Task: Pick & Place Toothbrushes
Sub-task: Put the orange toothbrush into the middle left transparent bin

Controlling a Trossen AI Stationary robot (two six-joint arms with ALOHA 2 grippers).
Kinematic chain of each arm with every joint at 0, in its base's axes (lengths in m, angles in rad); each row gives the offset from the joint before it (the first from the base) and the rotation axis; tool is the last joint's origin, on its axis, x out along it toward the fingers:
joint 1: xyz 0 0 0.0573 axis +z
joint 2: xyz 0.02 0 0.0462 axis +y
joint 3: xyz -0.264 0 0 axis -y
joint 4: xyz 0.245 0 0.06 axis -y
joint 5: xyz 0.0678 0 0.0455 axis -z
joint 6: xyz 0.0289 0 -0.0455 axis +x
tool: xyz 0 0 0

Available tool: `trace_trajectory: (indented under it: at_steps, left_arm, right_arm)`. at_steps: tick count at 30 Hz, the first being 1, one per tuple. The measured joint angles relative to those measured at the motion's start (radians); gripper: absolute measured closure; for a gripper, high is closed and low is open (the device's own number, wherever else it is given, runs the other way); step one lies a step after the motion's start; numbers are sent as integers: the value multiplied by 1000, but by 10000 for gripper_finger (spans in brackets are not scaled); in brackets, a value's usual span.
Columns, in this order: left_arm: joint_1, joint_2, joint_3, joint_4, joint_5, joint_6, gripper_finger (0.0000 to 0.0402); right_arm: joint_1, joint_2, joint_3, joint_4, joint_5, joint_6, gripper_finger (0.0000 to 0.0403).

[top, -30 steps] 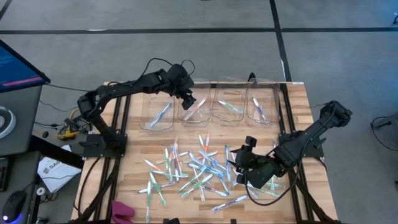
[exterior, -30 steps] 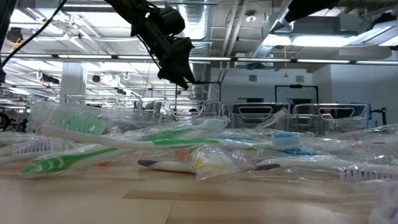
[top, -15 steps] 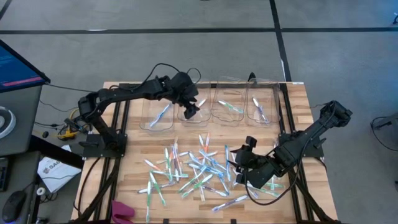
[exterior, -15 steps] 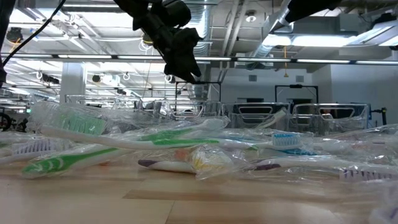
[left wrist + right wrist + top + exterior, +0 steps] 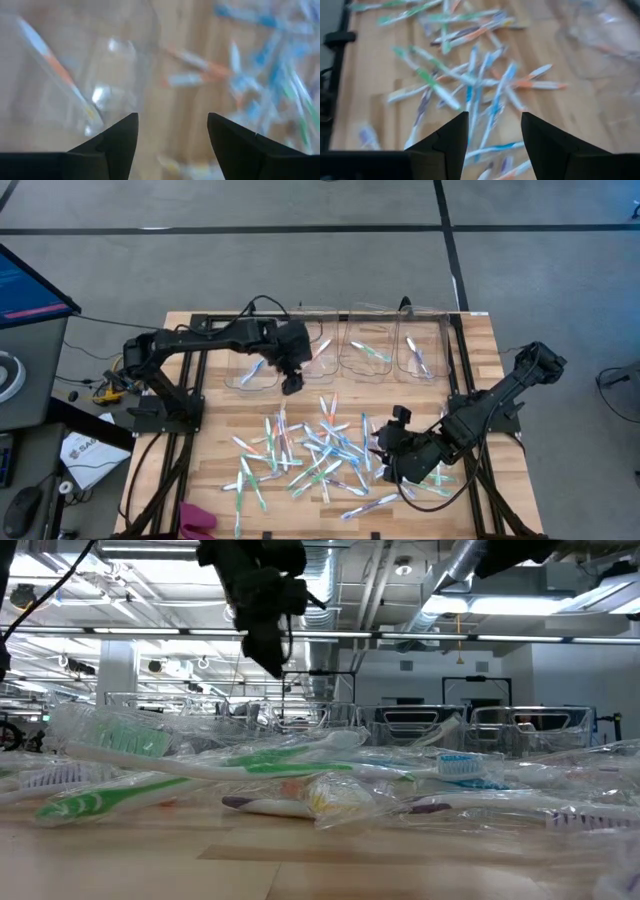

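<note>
Overhead and wrist views of a sorting table. The toothbrushes (image 5: 320, 450) lie in a loose, criss-crossed heap on the wooden table (image 5: 210, 430) — slim plastic handles, whitish and translucent with blue, green and orange accents, many looking film-wrapped in the low view. A few already rest in the clear bins (image 5: 340, 350) along the far edge.

The right gripper (image 5: 385, 455) hangs at the heap's right margin, fingers spread and empty; the brushes lie just ahead of the fingertips, most with their long axes running roughly along the line of approach, some crossing it. This arm is the nearer one, so the next pick is probably its job; a handle lying clear of its neighbours would suit best, as overlapping ones may lift together.

The left gripper (image 5: 291, 380) sits between the bins and the heap's far edge, beside the bins' near rim, fingers likewise spread and holding nothing — an orange brush (image 5: 60, 75) shows through a bin wall in its wrist view.
</note>
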Motion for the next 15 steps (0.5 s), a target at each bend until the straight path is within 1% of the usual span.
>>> trace_trajectory:
  at_steps: [3, 7, 10, 15]
  left_arm:
    - [-59, -33, 0, -31, 0, -25, 171]
    - [-153, -98, -8, -48, -11, -56, 177]
    - [-224, -175, -62, -38, -35, -80, 182]
    - [-325, -325, -186, -2, -117, -139, 188]
  right_arm:
    - [3, 0, 0, -8, -44, 31, 231]
    - [13, 0, -1, -33, -69, 74, 235]
    - [31, 0, -1, -60, -72, 114, 237]
    - [67, 0, -1, -103, -73, 178, 236]
